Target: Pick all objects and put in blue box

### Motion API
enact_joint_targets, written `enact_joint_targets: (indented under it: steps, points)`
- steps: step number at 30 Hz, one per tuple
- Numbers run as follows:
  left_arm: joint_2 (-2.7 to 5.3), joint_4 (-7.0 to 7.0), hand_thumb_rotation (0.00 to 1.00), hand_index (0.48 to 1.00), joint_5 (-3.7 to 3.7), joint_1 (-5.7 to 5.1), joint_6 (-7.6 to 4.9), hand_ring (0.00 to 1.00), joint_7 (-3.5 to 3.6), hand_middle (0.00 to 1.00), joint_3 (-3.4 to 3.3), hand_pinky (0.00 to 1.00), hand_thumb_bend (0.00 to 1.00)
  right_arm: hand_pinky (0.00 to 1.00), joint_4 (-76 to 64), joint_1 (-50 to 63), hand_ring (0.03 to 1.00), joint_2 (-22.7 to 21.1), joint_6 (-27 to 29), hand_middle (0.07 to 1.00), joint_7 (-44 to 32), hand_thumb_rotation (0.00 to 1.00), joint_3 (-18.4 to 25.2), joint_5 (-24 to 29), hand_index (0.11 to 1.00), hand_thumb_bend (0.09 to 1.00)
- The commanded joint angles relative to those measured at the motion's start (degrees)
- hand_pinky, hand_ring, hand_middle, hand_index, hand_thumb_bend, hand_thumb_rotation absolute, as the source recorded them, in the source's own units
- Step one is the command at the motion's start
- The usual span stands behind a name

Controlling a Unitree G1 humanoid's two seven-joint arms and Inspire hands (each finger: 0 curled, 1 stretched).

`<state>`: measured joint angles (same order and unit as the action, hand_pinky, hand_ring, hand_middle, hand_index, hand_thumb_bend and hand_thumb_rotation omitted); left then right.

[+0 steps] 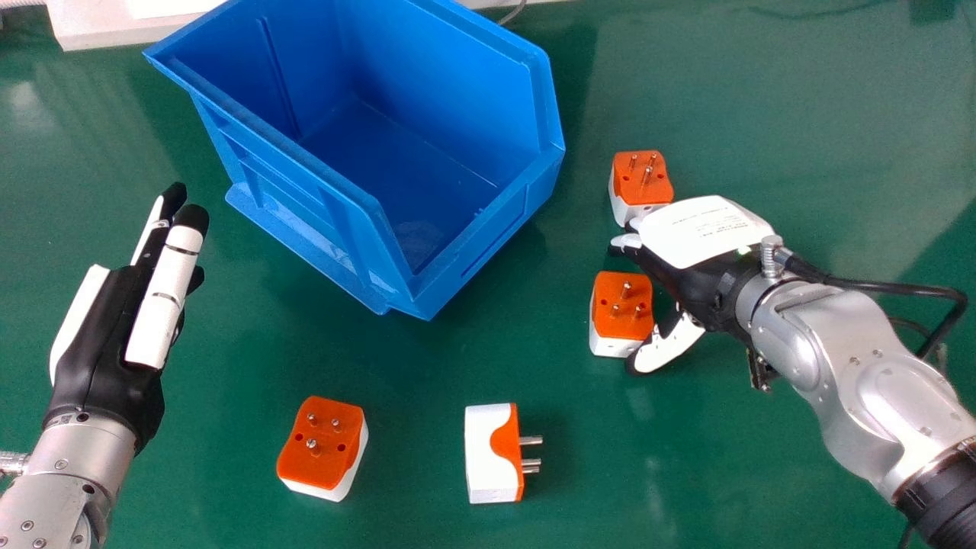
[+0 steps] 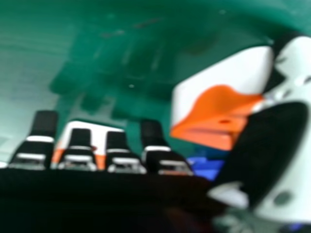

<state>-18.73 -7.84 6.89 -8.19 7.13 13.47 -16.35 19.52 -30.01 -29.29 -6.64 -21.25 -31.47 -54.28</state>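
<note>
Orange-and-white adapter [image 1: 621, 293] just beside the thumb of the right hand [image 1: 686, 282], opened loosely and gripping nothing.
Past the fingers, another adapter [image 1: 640, 179]; leftward, blue box [image 1: 496, 229]; toward the bottom edge, two more adapters [image 1: 488, 454] on green table [image 1: 709, 465]; far left, left hand [image 1: 107, 335].

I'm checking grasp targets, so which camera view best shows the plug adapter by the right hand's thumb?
The head view: the plug adapter shows nearly whole, its three pins up, beside the right hand's thumb. The right hand view shows its white and orange side closer up, partly hidden by the thumb.
</note>
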Motion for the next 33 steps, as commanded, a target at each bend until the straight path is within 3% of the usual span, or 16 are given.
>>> enact_joint_targets:
  steps: [1,10,25,33]
  points:
    - [-0.32,-0.79,1.00,1.000,0.50,0.69,0.11,1.00,-0.22,1.00,-0.42,0.98,0.49,0.84,-0.56,1.00,0.955,0.72,0.15,0.955,0.01,0.39,-0.65,-0.26,0.881,0.533]
    - [-0.61,-1.17,1.00,1.000,0.37,1.04,1.20,1.00,-0.17,1.00,-0.50,0.98,0.49,0.84,-2.65,2.76,0.952,1.76,-1.05,0.953,0.23,0.38,-0.08,0.65,0.882,0.528]
    - [-0.84,0.10,1.00,1.000,0.26,2.05,1.52,1.00,-0.09,1.00,-0.59,0.97,0.50,0.84,-6.05,6.10,0.950,2.93,-3.09,0.952,0.04,0.41,0.20,0.49,0.893,0.512]
    - [-0.77,0.23,1.00,1.000,0.18,2.79,2.36,1.00,-0.28,1.00,-0.40,0.97,0.50,0.84,-6.51,6.37,0.949,3.30,-3.26,0.952,0.12,0.42,-0.07,0.23,0.896,0.506]
